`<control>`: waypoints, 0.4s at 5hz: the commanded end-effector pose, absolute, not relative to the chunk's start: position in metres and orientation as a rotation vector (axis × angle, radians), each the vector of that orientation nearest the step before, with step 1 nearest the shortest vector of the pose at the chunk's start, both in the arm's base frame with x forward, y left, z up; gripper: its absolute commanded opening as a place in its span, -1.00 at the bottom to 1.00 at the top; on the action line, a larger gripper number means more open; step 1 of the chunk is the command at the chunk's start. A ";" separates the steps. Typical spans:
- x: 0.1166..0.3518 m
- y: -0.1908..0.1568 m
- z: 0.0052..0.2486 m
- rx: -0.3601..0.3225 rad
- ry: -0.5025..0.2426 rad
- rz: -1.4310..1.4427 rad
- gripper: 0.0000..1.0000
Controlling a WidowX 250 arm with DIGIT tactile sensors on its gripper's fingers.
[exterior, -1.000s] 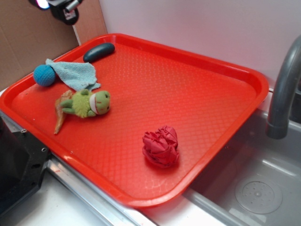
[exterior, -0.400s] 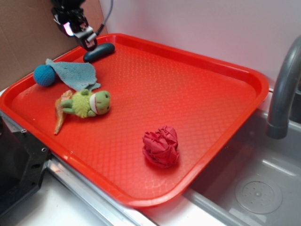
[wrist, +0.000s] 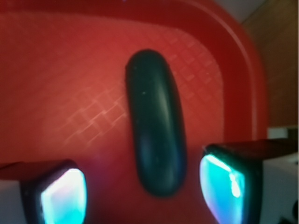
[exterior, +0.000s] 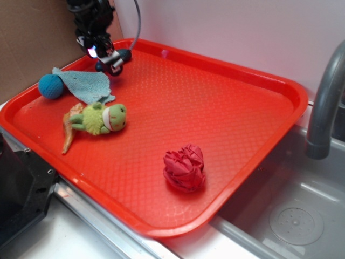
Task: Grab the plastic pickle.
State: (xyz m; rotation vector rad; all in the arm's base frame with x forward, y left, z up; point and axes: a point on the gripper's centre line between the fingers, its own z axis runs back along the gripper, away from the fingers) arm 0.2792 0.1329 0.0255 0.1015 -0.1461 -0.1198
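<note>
While the crumpled red cloth (exterior: 184,167) sits nearest on the red tray (exterior: 226,113), we find the plush frog (exterior: 99,118) farther back, beside the blue ball (exterior: 50,86) and blue rag (exterior: 86,83). At the tray's far corner our pincer (wrist: 140,189) spreads wide, a finger on each side of the plastic pickle (wrist: 154,126), touching neither.

The pickle (wrist: 155,126) was smooth, glossy plastic on a red plastic tray (exterior: 226,108) embossed with a fine grid, beside a knitted ball (exterior: 50,86), a soft cloth (exterior: 86,83), a fuzzy plush frog (exterior: 99,118) and crumpled red fabric (exterior: 185,167).
</note>
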 end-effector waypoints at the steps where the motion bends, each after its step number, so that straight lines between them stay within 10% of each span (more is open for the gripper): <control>1: 0.307 0.134 0.022 0.088 -0.186 -0.169 1.00; 2: 0.311 0.120 0.019 0.081 -0.168 -0.182 1.00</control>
